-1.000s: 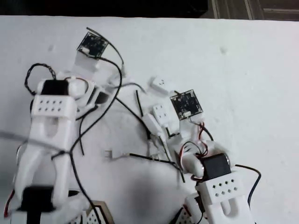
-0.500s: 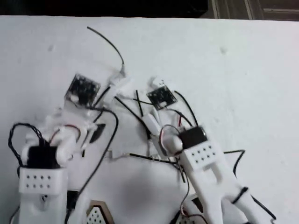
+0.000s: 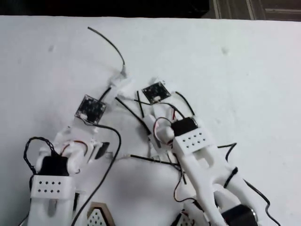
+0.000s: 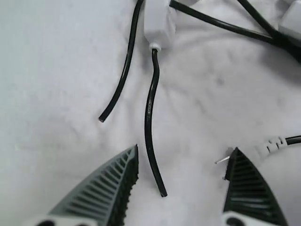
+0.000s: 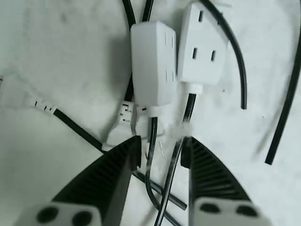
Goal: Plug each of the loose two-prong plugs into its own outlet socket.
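Two outlet sockets (image 5: pixel 153 61), white, lying side by side and touching on the surface (image 3: pixel 244 70), one with its slots facing up; each trails a black cord (image 5: pixel 188 106). Right fingers (image 5: pixel 113 183): parted by a narrow gap, hovering astride those two cords just behind the socket bodies, gripping nothing that I can make out. One white plug-like piece (image 5: pixel 123 125) lies beside the cords, close to one finger; I cannot tell its prongs for certain. Left fingers (image 4: pixel 113 188): wide open, empty, low over the surface, with a loose black cable end (image 4: pixel 151 132) between them. One two-prong plug (image 4: pixel 268 142): on the surface just beside one left finger, bare prongs showing past its tip, not yet in any socket. Step in hand, as I judge it: taking up a plug while steadying a socket. Handling notes: I would shift the left fingers sideways off the cable end and centre them on the plug's body, not its ribbed collar or prongs, so the prongs stay straight. I would bring the right fingers forward onto a socket's body; pinched cords would likely let the socket swivel under the push.
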`<state>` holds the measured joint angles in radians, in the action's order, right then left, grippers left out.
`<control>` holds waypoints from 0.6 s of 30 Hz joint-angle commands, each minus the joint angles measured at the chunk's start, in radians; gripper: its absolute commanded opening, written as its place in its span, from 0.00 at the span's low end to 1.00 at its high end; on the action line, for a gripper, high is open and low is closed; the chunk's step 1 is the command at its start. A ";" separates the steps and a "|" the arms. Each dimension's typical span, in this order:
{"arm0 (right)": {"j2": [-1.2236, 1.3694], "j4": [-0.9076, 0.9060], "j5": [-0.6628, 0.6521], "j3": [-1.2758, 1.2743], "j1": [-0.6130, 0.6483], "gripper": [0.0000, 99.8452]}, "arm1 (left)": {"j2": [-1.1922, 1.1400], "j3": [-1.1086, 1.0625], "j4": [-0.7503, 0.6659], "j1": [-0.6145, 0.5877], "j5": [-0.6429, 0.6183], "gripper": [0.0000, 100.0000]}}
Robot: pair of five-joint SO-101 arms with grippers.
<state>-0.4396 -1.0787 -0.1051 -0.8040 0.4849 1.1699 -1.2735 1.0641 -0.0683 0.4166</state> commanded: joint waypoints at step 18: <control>-0.033 -0.165 0.183 0.143 0.203 0.13 | 0.018 -0.074 -0.121 -0.156 -0.091 0.30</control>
<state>-0.4120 -1.2137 -0.0560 -0.7043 0.6414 1.1715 -1.3763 0.9689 -0.1511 0.3966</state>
